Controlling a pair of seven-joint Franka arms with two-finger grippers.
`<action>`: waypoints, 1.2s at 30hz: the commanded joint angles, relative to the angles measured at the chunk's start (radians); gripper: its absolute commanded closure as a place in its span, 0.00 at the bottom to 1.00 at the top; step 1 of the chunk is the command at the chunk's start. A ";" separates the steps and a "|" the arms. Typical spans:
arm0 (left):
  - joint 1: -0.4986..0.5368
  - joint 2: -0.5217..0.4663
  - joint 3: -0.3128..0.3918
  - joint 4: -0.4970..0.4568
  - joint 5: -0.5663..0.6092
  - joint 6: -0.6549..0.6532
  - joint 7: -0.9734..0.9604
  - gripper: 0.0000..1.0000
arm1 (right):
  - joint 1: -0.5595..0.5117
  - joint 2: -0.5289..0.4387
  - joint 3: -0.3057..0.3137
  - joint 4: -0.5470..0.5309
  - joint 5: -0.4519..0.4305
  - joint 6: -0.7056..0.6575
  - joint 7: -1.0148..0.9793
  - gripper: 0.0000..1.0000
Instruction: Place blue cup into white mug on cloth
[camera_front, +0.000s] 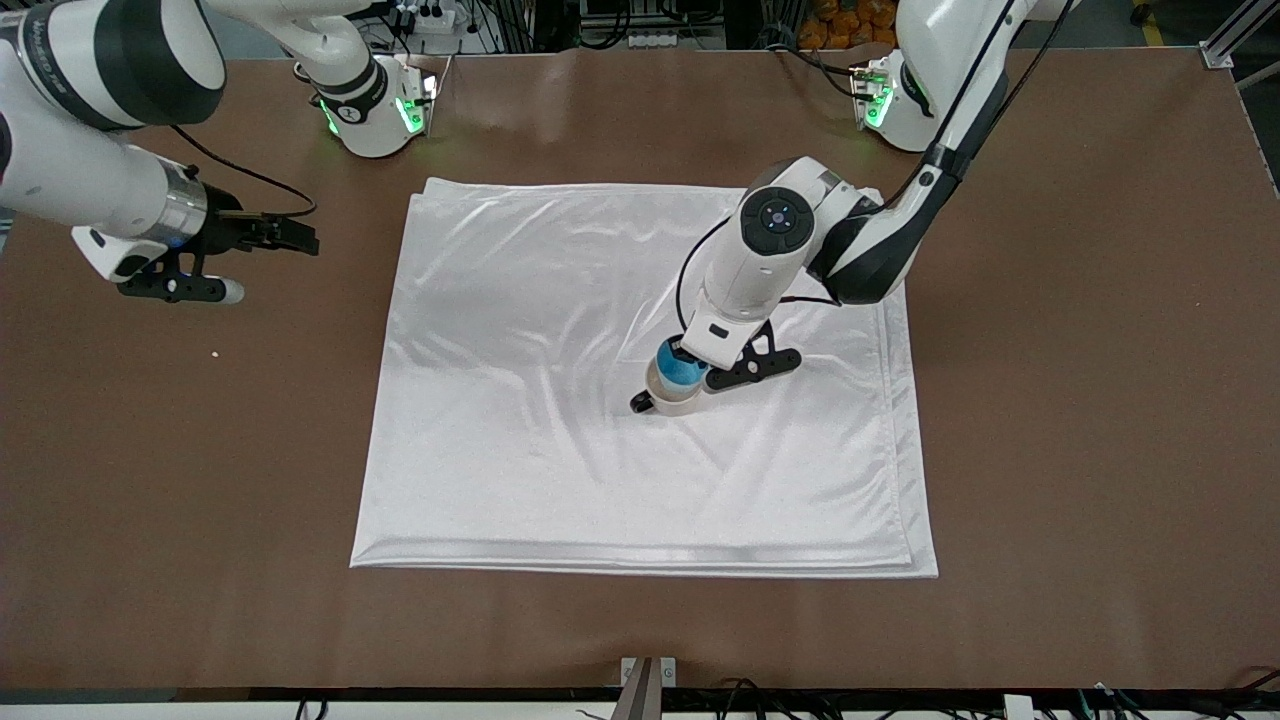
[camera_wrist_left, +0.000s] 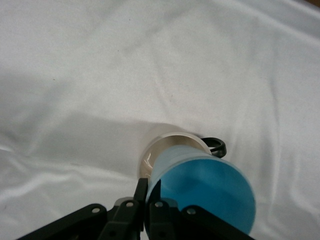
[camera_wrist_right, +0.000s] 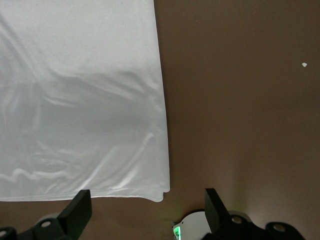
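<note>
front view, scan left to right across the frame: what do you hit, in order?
right gripper over bare table → small white speck → cloth edge → white mug below the blue cup → left gripper on the cup's rim.

The left gripper (camera_front: 690, 372) and blue cup (camera_front: 679, 367) block the white mug (camera_front: 672, 397) from above; around them the cloth (camera_front: 520, 440) lies bare, the surface (camera_front: 1080, 400) likewise.

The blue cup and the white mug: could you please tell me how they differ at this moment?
The blue cup is light blue with no handle; the white mug is off-white with a small black loop handle. The cup is pinched at its rim by the left gripper and is being lowered into the mug, while the mug stands on the cloth. Both are small, round and upright. The right gripper moves open over bare table.
</note>
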 joint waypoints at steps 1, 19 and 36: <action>-0.026 0.028 0.012 0.026 0.035 -0.013 -0.034 1.00 | -0.001 0.010 0.013 0.111 -0.004 -0.052 -0.008 0.00; -0.040 0.065 0.011 0.029 0.096 -0.013 -0.071 0.81 | -0.008 0.032 0.108 0.276 -0.190 -0.026 -0.026 0.00; -0.037 0.014 0.012 0.055 0.098 -0.016 -0.070 0.00 | -0.057 0.069 0.105 0.308 -0.124 0.055 -0.035 0.00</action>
